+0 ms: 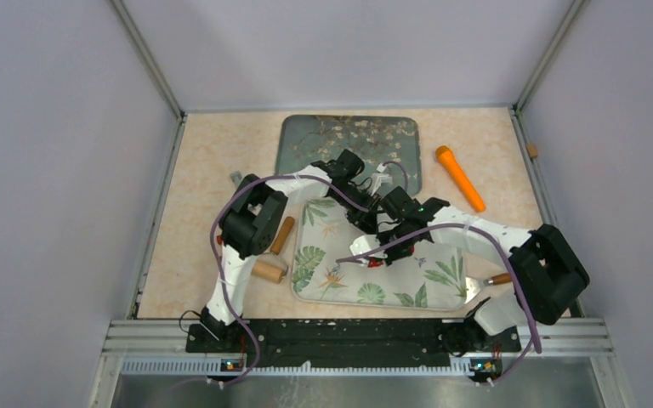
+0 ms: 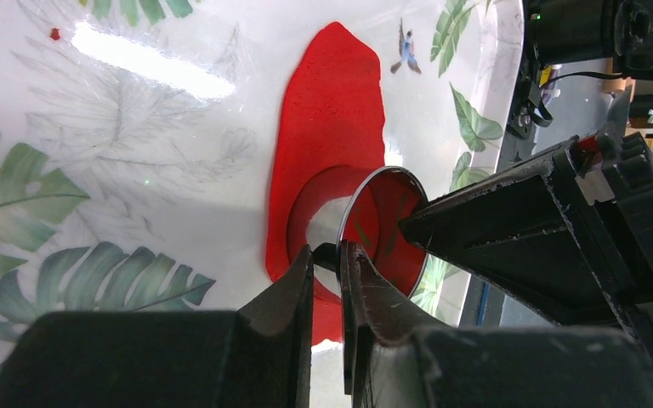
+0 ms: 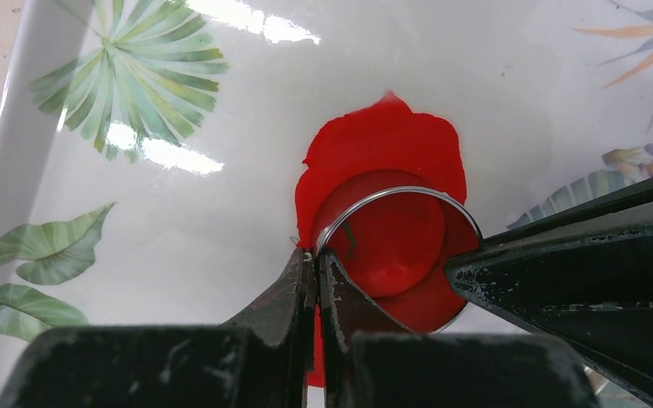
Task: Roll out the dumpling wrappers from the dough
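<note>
Beige stone tabletop (image 1: 204, 161), white leaf-print tray (image 1: 442, 293), both pincers over flat red clay sheet (image 3: 383, 140), right pincer (image 3: 316, 263) clenched on shiny metal ring cutter (image 3: 408, 197), left pincer (image 2: 327, 255) pinching its rim, red clay disc (image 3: 391, 234) inside, orange plastic roller (image 1: 460, 177) far behind.

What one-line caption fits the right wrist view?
Right gripper pinching the rim of a metal ring cutter over flattened red clay dough on a glossy leaf-print tray.

Even, bright light fills the overhead view, with soft shadows beneath the arms. In both wrist views, white glare streaks the glossy white leaf-printed tray (image 2: 136, 161) at upper left, and the near black fingers (image 3: 306, 297) look blurred and dark.
</note>
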